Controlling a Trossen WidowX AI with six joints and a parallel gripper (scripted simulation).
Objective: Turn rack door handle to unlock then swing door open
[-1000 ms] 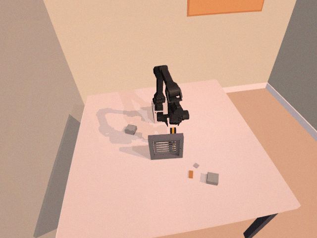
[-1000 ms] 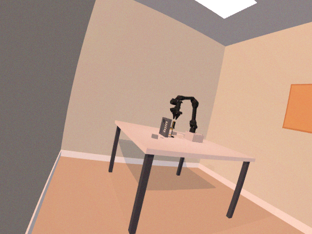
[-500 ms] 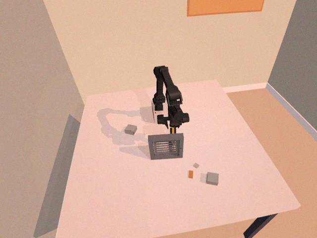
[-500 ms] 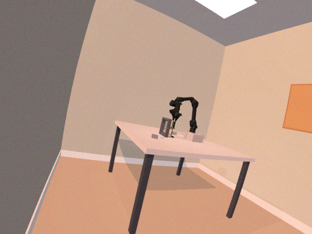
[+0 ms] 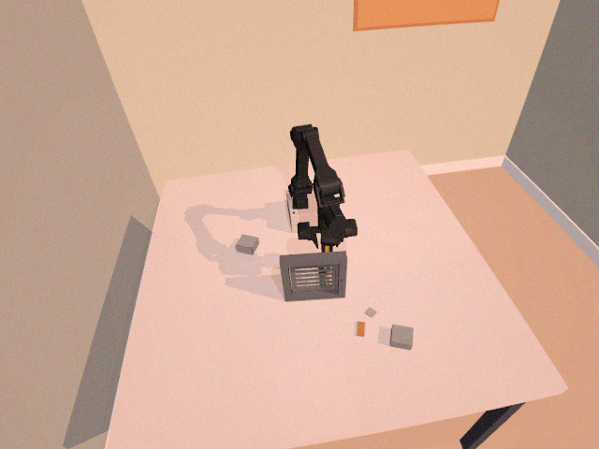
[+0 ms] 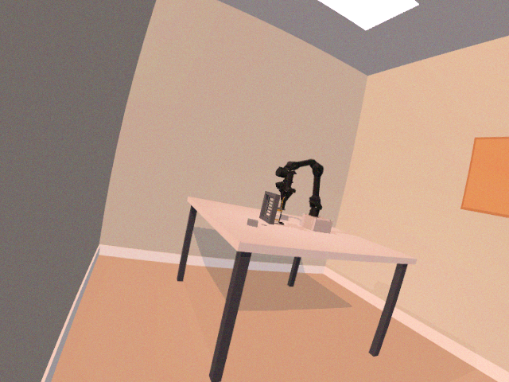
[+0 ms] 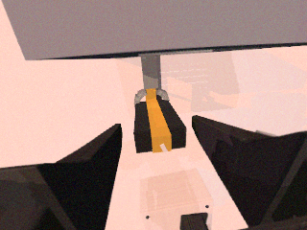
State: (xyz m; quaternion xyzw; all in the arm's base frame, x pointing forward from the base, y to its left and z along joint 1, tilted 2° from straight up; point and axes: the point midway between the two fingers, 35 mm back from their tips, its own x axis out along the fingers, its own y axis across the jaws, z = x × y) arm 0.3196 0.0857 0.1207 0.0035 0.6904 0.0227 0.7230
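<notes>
The grey rack frame [image 5: 313, 259] [image 6: 262, 209] [image 7: 153, 29] stands upright on the table [image 5: 217, 362] [image 6: 230, 222]. Its slatted door looks closed inside it. The upright handle [image 5: 327, 249] [image 7: 160, 129], black with an orange stripe, stands out on the arm's side of the door on a grey mount. My gripper [image 5: 326, 245] [image 6: 282, 206] [image 7: 156, 124] is open and points down at the handle. In the wrist view its fingers lie left and right of the handle, with a gap showing on each side. Whether the tips reach down beside it is hard to tell.
A grey block [image 5: 247, 243] lies left of the frame in the top view. Another grey block [image 5: 401, 337] [image 6: 252, 222], a small grey piece [image 5: 370, 311] and an orange piece [image 5: 360, 328] lie beyond the frame's far side. The arm's pale base [image 6: 322, 225] is close behind the gripper.
</notes>
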